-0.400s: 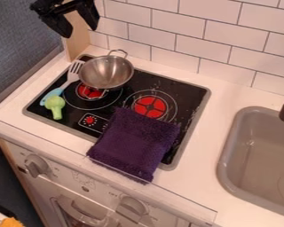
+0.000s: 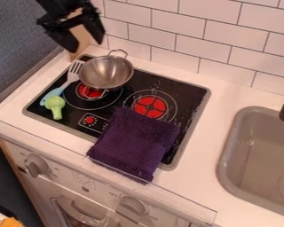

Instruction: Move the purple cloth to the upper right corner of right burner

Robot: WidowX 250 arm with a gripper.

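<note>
Step in hand, as I judge it: the approach, with the cloth ungrasped. Next move: go down and rightward from my present place, pinch a fold, lift, and carry it to the burner's upper right.

Item: spatula (image 2: 68,80), below my gripper (image 2: 85,45) and leftward.

Item: my gripper, fingers spread, nothing between them, pointing down; arm (image 2: 59,5) entering above it from the top edge.

Item: metal pan (image 2: 106,72), just below me to the right.

Item: purple cloth (image 2: 134,144), farther below and right of me, over the stovetop's front edge.

Item: right burner (image 2: 150,107), right of me and lower, its near side by the cloth.
</note>
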